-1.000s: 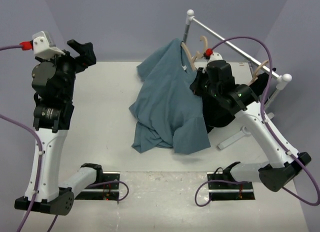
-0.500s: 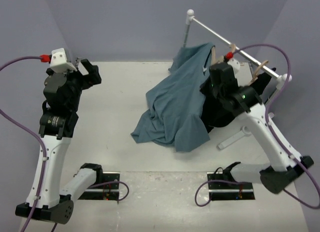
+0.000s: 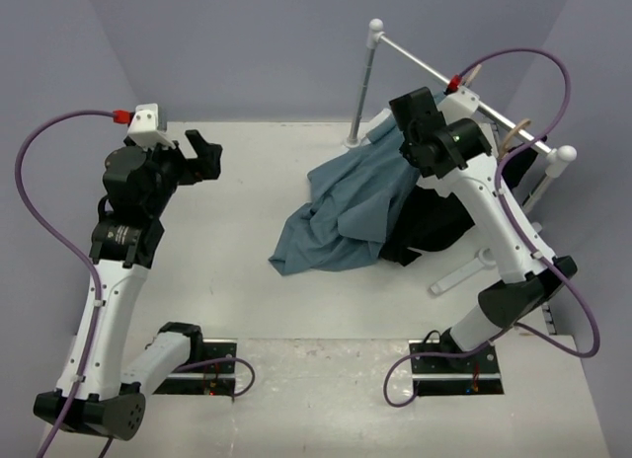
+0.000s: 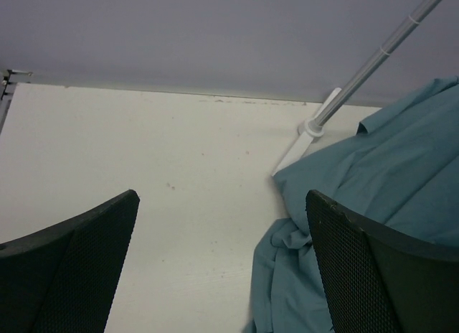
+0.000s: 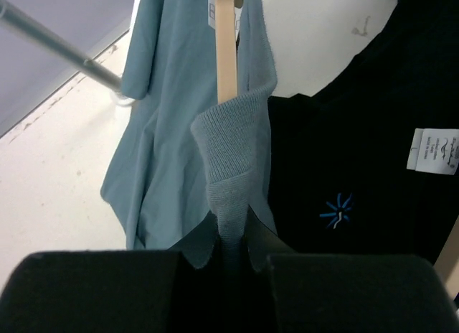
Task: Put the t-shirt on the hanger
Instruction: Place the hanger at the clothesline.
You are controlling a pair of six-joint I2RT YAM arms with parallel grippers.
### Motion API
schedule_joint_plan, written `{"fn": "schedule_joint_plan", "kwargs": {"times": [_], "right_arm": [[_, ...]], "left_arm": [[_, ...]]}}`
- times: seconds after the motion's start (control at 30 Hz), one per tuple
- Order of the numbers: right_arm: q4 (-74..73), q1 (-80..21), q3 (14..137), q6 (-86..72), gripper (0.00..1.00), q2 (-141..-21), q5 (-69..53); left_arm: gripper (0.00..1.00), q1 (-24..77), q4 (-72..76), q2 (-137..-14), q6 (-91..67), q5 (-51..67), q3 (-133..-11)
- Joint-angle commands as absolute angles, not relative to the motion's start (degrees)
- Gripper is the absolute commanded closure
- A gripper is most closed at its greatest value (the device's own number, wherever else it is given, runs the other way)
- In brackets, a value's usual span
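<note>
Step in hand, as I judge it: shirt threaded, not yet hung. Right gripper (image 5: 229, 250) pinches t-shirt (image 3: 346, 211) collar; hanger (image 5: 226, 53) runs up through the neck, top centre of wrist view. Left gripper (image 3: 202, 154) wide, empty, frame left. Next move calls for seating the shoulders.

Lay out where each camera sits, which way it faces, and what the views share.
Top external: above and behind the arm bases, looking down on the table; left arm and right arm show whole.
Left wrist: on the left arm, facing across the table toward the back wall and rack post; the open left gripper's fingers frame the bottom.
Right wrist: looks along the right gripper, shut on the t-shirt's collar beside the hanger, black shirt behind.
Shared: all three see the t-shirt.
</note>
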State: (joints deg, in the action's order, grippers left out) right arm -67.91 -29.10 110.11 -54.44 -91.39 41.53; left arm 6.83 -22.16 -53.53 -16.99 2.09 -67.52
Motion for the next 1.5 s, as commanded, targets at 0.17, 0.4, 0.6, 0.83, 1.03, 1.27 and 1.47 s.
{"fn": "schedule_joint_plan", "kwargs": {"times": [0.17, 0.4, 0.6, 0.83, 1.03, 1.27, 1.47], "right_arm": [[-68.1, -27.2, 118.0, -55.6, 1.00, -98.2, 48.8], [-68.5, -27.2, 119.4, -56.6, 1.00, -98.9, 49.2], [-67.1, -27.1, 115.2, -59.5, 1.00, -99.1, 46.8], [-64.9, -26.9, 110.5, -60.6, 1.00, -99.7, 45.7], [-60.3, -27.7, 106.8, -58.8, 0.99, -98.2, 43.7], [-56.2, -28.8, 108.5, -52.0, 0.17, -94.2, 40.6], [-51.6, -29.9, 103.5, -44.2, 0.01, -82.4, 34.3]], "left_arm": [[0.00, 6.9, -14.6, -52.1, -18.2, 11.6, -62.5], [0.00, 6.9, -13.6, -51.0, -17.5, 12.9, -60.2], [0.00, 6.9, -13.0, -51.4, -17.4, 14.2, -58.8], [0.00, 6.9, -12.7, -50.5, -16.9, 14.0, -57.8], [0.00, 6.9, -12.6, -50.8, -17.1, 12.6, -56.4], [0.00, 6.9, -16.3, -53.6, -18.9, 4.2, -54.4], [0.00, 6.9, -19.5, -52.8, -22.2, -8.1, -51.1]]}}
